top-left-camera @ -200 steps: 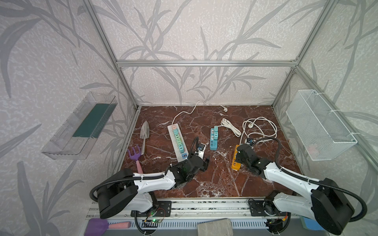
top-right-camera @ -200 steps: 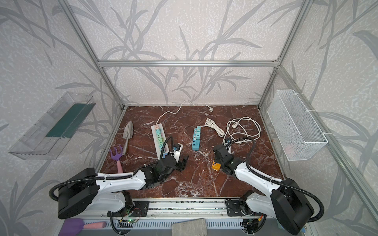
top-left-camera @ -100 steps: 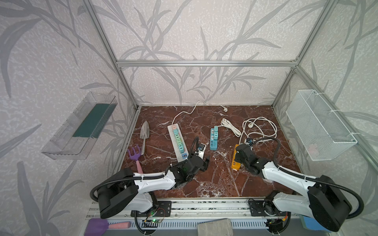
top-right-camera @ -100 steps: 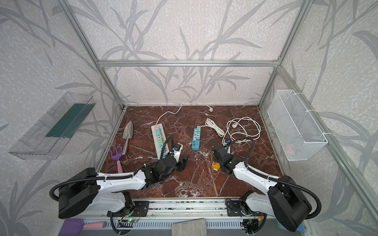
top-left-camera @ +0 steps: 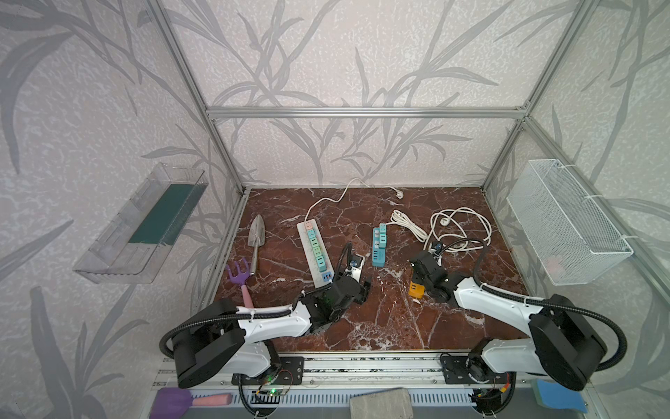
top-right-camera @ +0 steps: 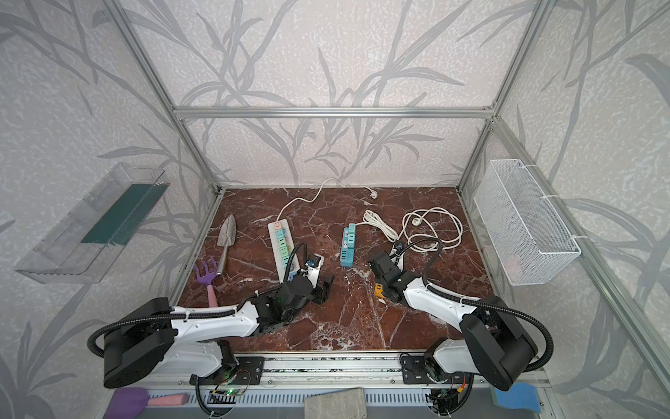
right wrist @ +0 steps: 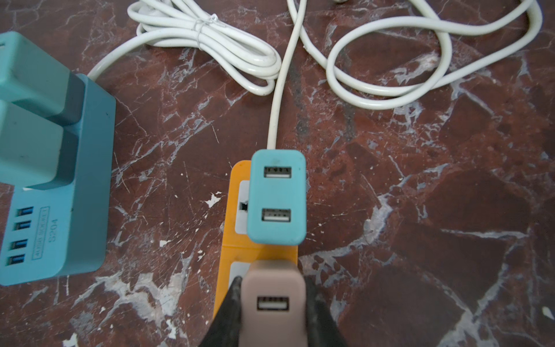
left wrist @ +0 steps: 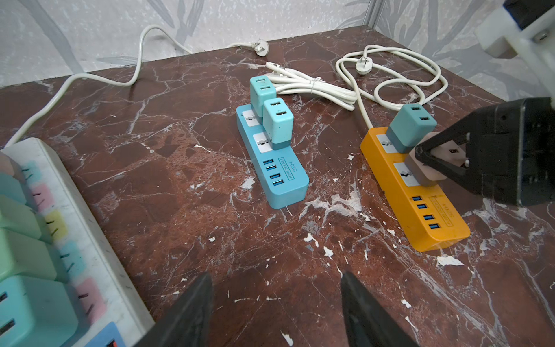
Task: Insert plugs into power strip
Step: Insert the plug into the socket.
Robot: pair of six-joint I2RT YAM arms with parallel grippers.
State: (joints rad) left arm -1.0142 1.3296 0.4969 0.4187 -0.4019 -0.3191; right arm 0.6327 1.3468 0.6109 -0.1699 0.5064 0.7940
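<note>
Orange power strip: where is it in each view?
Both top views: orange power strip, only its near end shows, right of centre.
Left wrist: seen end to end, carrying teal plug and pink plug.
Right wrist: strip under those two plugs.
Landmark: blue power strip beside it, everywhere.

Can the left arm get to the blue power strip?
Probably yes. The left gripper is open and empty, facing the blue strip across bare table, with nothing between them. The right gripper is off to the side, shut on a pink plug at the orange strip.
</note>
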